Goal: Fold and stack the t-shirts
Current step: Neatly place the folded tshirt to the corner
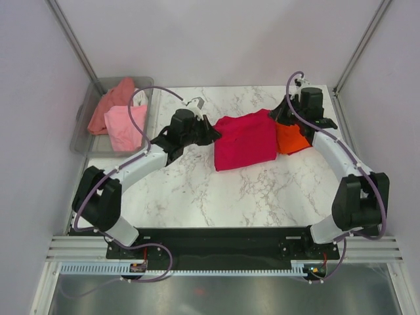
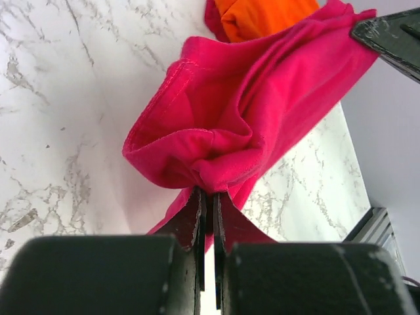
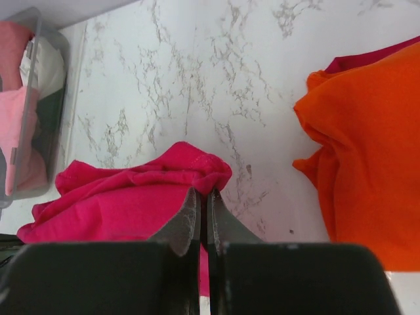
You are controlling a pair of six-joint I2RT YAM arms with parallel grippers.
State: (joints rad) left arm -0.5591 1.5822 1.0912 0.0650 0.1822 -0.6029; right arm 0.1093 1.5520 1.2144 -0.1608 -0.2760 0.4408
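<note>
Marble-patterned table (image 1: 197,190) seen from above, with two white-and-black robot arms reaching in from the near edge. A crimson t-shirt (image 1: 246,141) hangs between the two grippers over the middle of the tabletop, loosely gathered into a rough rectangle.

The left gripper (image 1: 213,134) sits at the crimson shirt's left edge. Its wrist camera shows the two dark jaws pressed together on a bunched fold of crimson cloth with a stitched hem, and the fold is held up above the marble.

The right gripper (image 1: 281,118) sits at the crimson shirt's far right corner. Its wrist camera shows its jaws likewise clamped tight on a puckered hem of the same shirt.

A bright orange t-shirt (image 1: 292,139) lies crumpled on the table just to the right of the crimson shirt, clear of it. A strip of crimson cloth shows from beneath the orange shirt's edge.

Well to the left of the crimson shirt, beyond the left arm, stands a clear grey plastic bin (image 1: 82,125). Inside it, a light pink t-shirt (image 1: 125,128) rests nearer the crimson shirt, and a salmon t-shirt (image 1: 111,102) lies farther away and towards the back. The right wrist view also shows some white cloth (image 3: 46,65) inside the bin.
</note>
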